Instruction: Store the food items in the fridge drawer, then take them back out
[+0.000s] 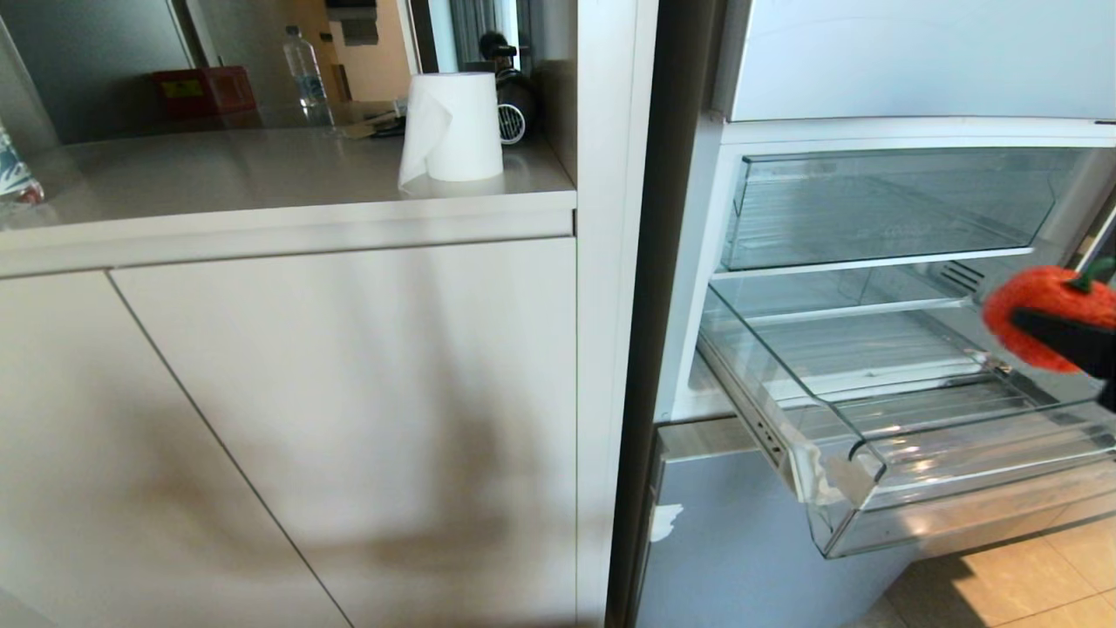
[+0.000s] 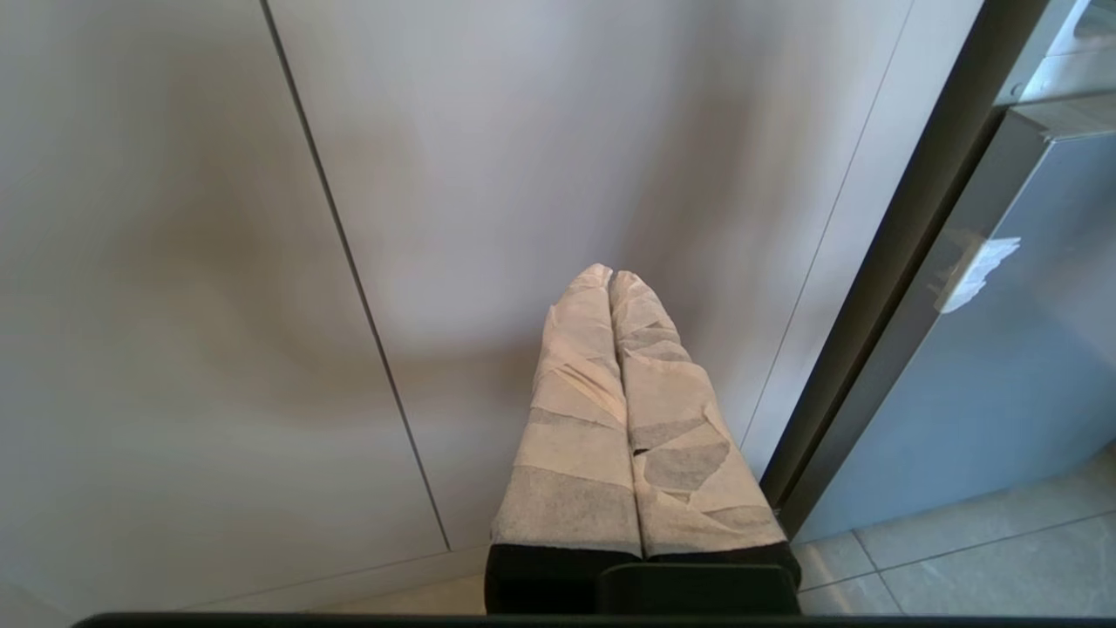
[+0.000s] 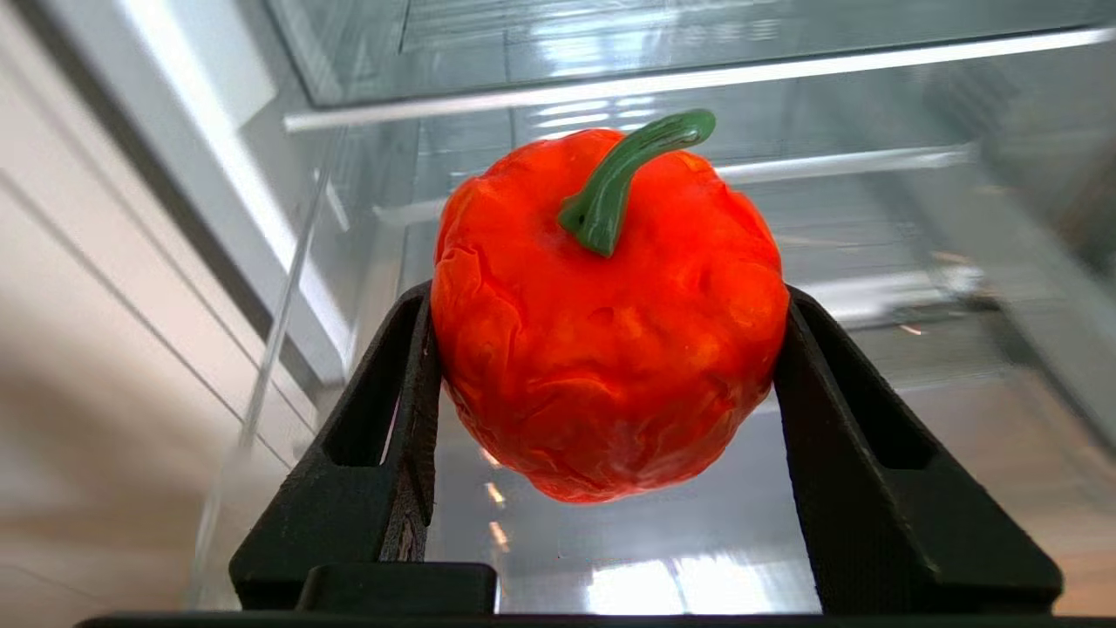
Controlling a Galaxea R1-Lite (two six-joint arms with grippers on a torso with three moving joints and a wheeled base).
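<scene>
Right wrist view: the right end effector (image 3: 610,384) grips a wrinkled red-orange toy pepper with green stem (image 3: 610,323) across its sides, above the pulled-out clear ribbed plastic fridge drawer (image 1: 872,488). It looks light, soft, slightly squashable. The left end effector (image 2: 612,288), closed and empty, hangs by the cabinet.

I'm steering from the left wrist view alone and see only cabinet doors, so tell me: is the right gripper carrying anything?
Observer: Yes. The right gripper is shut on the red-orange toy pepper with a green stem, one black finger on each side.
Operator: Is the drawer open?
Observer: The wide transparent plastic fridge drawer is pulled out, white tape scrap on its front corner.
Operator: Anything inside it?
Observer: No food shows on its ribbed floor; the pepper is in the air above the drawer's right side.
Operator: And my arm?
Observer: The left gripper is shut, empty, facing the beige cabinet door.
</scene>
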